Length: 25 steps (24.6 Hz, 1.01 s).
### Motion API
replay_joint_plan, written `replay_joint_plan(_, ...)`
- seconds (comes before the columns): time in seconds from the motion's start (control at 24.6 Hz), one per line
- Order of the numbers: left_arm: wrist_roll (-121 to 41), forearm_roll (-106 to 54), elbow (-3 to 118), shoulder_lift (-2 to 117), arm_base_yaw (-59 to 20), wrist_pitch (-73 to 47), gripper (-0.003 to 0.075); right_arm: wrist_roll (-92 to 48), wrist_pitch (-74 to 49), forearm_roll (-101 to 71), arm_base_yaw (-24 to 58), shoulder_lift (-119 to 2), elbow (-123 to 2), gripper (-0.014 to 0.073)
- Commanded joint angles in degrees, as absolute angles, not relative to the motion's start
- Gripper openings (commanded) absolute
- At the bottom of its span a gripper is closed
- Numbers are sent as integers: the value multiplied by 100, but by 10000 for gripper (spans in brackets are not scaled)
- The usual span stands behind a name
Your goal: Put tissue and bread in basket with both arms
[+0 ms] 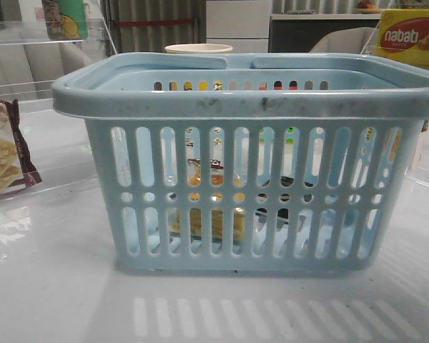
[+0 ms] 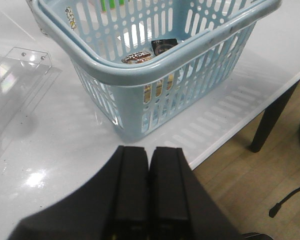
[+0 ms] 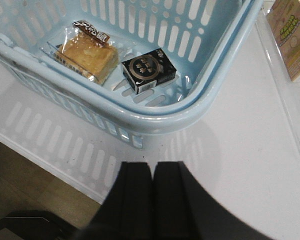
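The light-blue basket (image 1: 243,100) stands in the middle of the white table. Inside it, in the right wrist view, the wrapped golden-brown bread (image 3: 87,56) lies on the floor beside a small black tissue pack (image 3: 148,70). Both show partly in the left wrist view, the bread (image 2: 136,57) and the tissue pack (image 2: 163,46), and the bread shows through the slots in the front view (image 1: 207,221). My left gripper (image 2: 150,152) is shut and empty, above the table's front edge outside the basket (image 2: 140,75). My right gripper (image 3: 153,167) is shut and empty, outside the basket's (image 3: 155,117) corner.
A maroon-edged cracker packet (image 1: 3,153) lies at the far left. A yellow nabati box (image 1: 411,39) stands at the back right. A clear plastic stand (image 2: 20,75) is left of the basket. A small carton (image 3: 290,37) lies beside the basket. The table's front edge (image 2: 230,137) is close.
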<state>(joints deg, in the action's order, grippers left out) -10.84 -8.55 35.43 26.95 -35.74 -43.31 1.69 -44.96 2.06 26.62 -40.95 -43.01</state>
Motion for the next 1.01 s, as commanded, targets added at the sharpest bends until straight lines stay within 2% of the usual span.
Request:
replay_joint_plan(0.0,-1041,-917,3687,2717,-3598,-3929,97,96,-4122,295,2629,-4101,-4435,75)
replay_joint_plan(0.16,-1051,-892,3513,2516,-3391,-3731,97,96,-4122,295,2629,-4101,-4435,75)
replay_joint_plan(0.45,-1061,-706,2162,1025,-1410,-2042,97,96,-4135,295,2629,-4101,-4435,75)
replay_joint_plan(0.61,-1061,-706,1428,318,-633,-1698,97,96,-4135,295,2629,-4101,-4435,75)
replay_joint_plan(0.97,-573,-333,333,-146,-514,-597,97,96,-4151,295,2629,-4101,-4435,75)
